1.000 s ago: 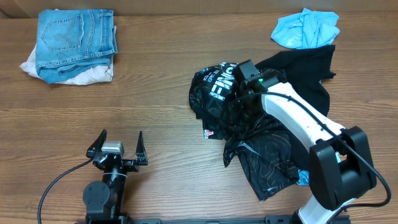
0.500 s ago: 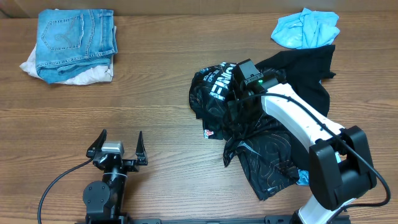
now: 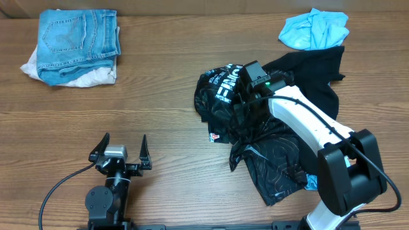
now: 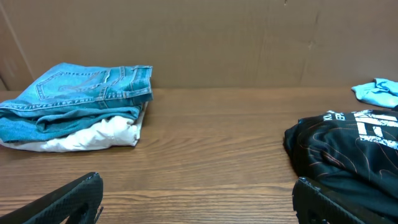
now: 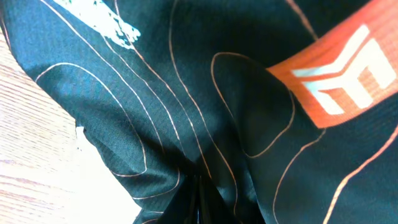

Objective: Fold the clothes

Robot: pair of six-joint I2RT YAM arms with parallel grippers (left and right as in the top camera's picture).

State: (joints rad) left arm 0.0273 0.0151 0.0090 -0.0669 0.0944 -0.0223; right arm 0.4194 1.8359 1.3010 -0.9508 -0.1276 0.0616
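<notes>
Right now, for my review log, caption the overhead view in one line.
Right gripper pinches the crumpled black jersey; left gripper rests open at the front; folded jeans lie back left.

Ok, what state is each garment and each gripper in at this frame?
black jersey: crumpled, unfolded.
jeans: folded, stacked on the white garment.
white garment: under the jeans, looks folded.
light blue garment: crumpled, unfolded.
left gripper: open, empty, away from the clothes.
right gripper: down in the jersey, fingers shut against the fabric.
</notes>
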